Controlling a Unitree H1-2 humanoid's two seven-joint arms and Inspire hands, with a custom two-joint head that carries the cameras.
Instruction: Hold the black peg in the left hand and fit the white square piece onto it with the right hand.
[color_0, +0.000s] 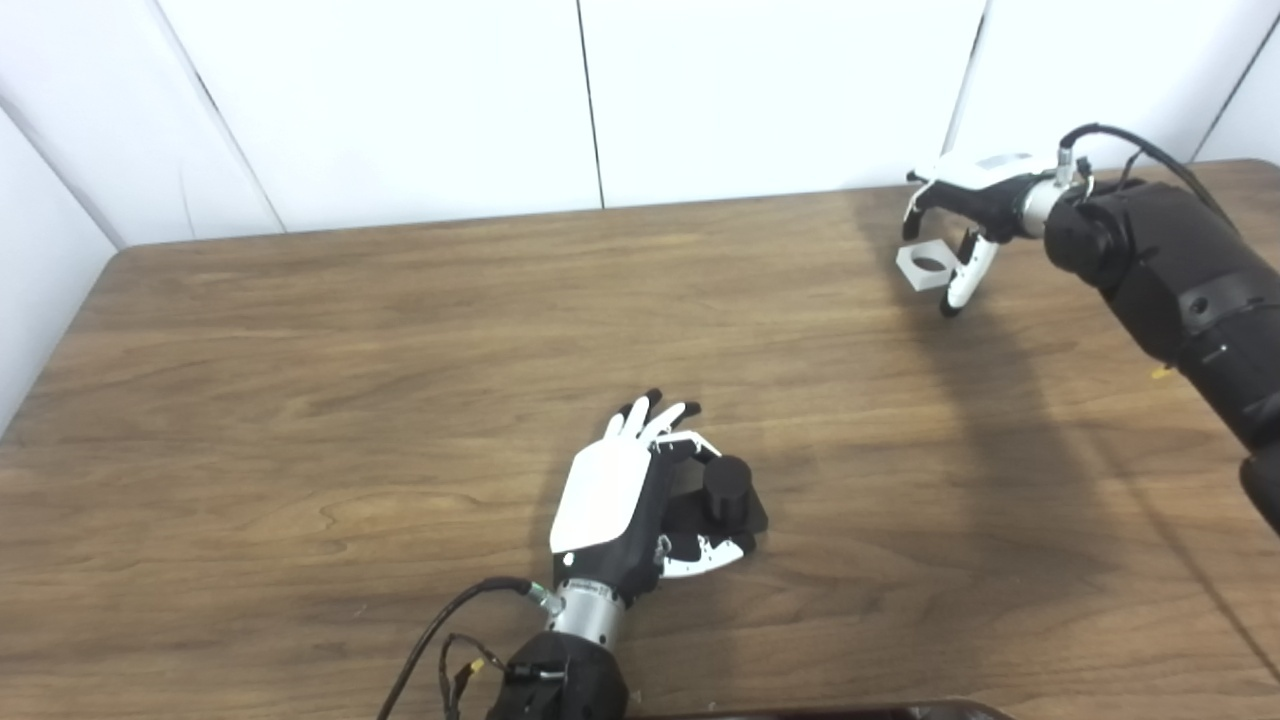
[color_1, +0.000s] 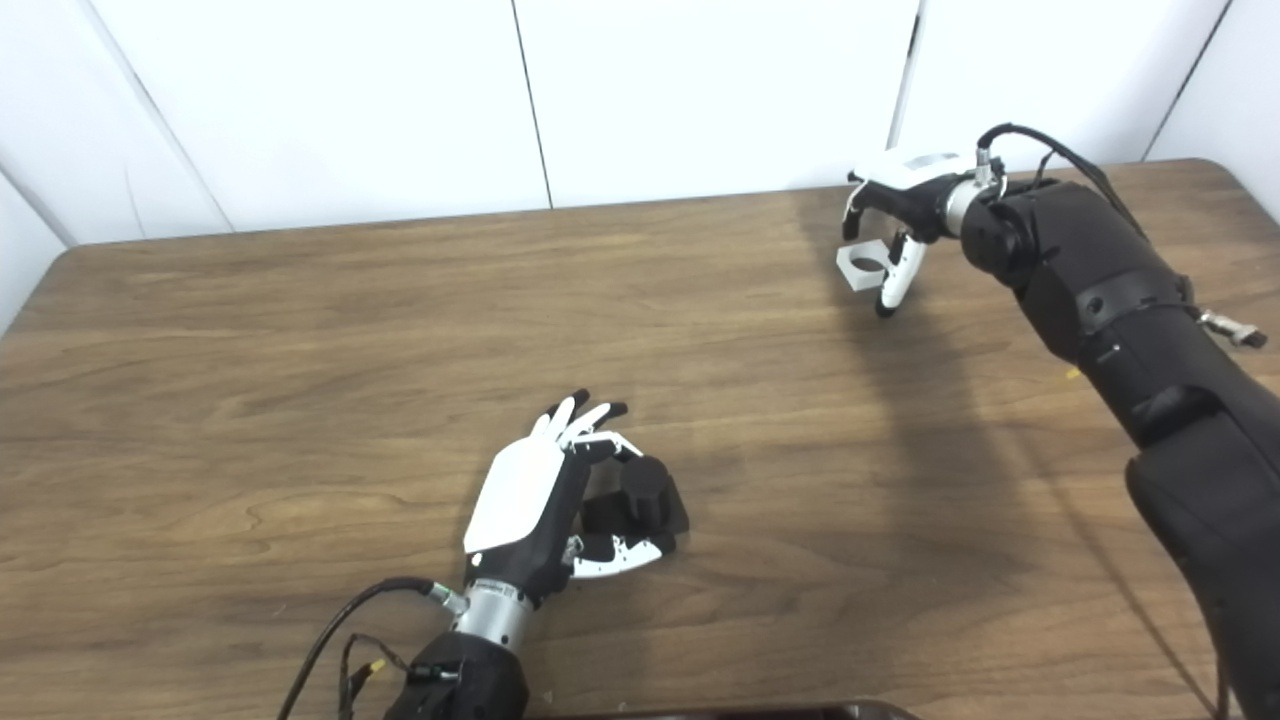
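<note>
Black peg, short cylinder on a flat black base, sits near the table's front, left hand fingers curled loosely around it. White square piece (round hole through it) far right, right hand fingers clamped on it. No readable writing.

On the wooden table, the left robot hand lay near the front edge, its fingers curled loosely around the black peg, which stood upright on its dark base. At the far right, the right robot hand reached over the white square piece, fingers bracketing it; whether it was lifted was unclear.
</note>
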